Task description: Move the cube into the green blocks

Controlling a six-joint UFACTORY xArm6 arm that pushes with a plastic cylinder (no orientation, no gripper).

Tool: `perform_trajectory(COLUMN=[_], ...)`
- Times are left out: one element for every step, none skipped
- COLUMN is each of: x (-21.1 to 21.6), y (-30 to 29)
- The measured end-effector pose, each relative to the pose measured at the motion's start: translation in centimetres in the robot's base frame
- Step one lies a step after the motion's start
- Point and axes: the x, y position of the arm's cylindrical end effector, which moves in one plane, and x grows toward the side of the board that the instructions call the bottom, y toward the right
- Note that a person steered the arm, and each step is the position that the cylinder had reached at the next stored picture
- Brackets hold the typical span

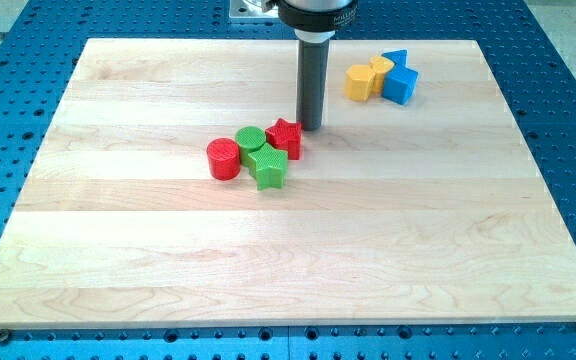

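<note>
Camera view: red star [285, 137] is beside my tip [311, 127].

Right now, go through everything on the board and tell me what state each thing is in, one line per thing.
My tip: down on the board, just right of the red star.
Red star: touching the green cylinder and green star.
Green cylinder: upright, between red cylinder and red star.
Green star: flat, at the cluster's bottom.
Red cylinder: upright, at the cluster's left.
Blue cube: top right, against the yellow blocks, far from the greens.
Yellow blocks: bunched together.
Blue triangle: behind the cube.
</note>
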Motion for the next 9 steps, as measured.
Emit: perform_trajectory(x=[0.0, -2.3, -2.8, -1.9, 0.0, -2.3, -7.8, -6.8, -4.7], y=[0.0, 0.0, 0.0, 0.2, 8.7, 18.8, 19.6, 9.2, 0.6])
